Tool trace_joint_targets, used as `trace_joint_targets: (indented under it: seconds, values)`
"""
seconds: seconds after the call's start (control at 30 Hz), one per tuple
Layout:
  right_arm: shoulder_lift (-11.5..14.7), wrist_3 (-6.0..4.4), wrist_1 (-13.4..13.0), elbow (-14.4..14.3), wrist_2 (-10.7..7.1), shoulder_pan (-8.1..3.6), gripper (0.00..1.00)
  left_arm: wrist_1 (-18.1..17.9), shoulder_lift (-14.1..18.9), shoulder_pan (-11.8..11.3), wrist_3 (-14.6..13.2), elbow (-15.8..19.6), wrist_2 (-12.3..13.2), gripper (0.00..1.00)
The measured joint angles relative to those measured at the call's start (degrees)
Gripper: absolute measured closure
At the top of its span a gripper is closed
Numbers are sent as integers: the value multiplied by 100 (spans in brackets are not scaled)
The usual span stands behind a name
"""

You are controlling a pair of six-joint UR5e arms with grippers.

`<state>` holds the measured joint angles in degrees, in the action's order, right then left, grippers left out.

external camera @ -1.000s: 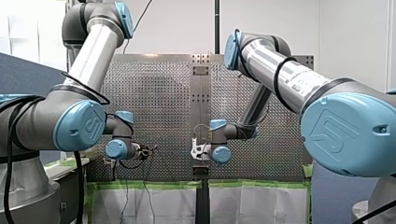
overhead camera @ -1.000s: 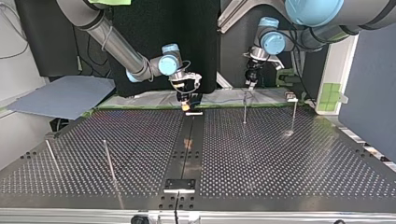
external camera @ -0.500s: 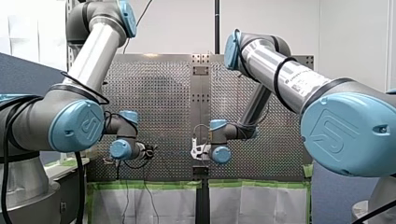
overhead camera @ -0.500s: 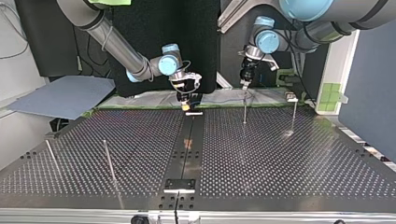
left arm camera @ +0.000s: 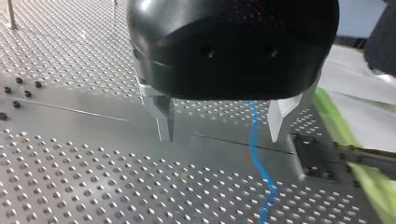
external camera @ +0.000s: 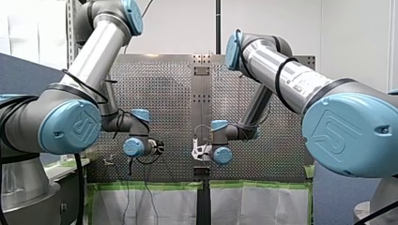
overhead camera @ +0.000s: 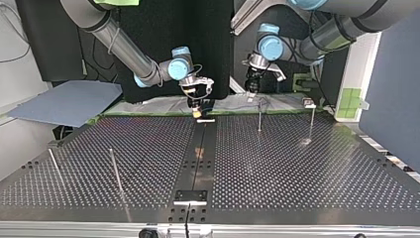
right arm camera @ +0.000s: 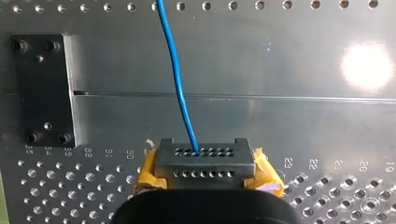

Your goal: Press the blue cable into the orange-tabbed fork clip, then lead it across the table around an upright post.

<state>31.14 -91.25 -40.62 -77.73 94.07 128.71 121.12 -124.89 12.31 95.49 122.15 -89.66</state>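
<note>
One change: my left pincer (left arm camera: 220,138) has swung nearer the cable (left arm camera: 265,179), hanging released astride it, aimed downward. My right pincer (right arm camera: 204,161) clamps the cable.

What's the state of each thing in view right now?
Left gripper, open, cable passing between its fingers, ungripped.
Right gripper, shut on cable.
Cable, held by right gripper only.
Posts, upright, no cable visibly around them.
</note>
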Motion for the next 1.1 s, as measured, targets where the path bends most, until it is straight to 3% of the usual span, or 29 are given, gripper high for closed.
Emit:
trace_joint_targets:
  seconds: [0.3,0.57,1.1]
  values:
    - [-2,0,18,0,-19,-3,100,142,-278,401,162,-460,-468,0]
    - [-5,0,18,0,-20,-1,100,174,-630,422,137,-615,-669,0]
    - [-6,0,13,2,-19,0,100,362,-671,417,136,-995,-809,0]
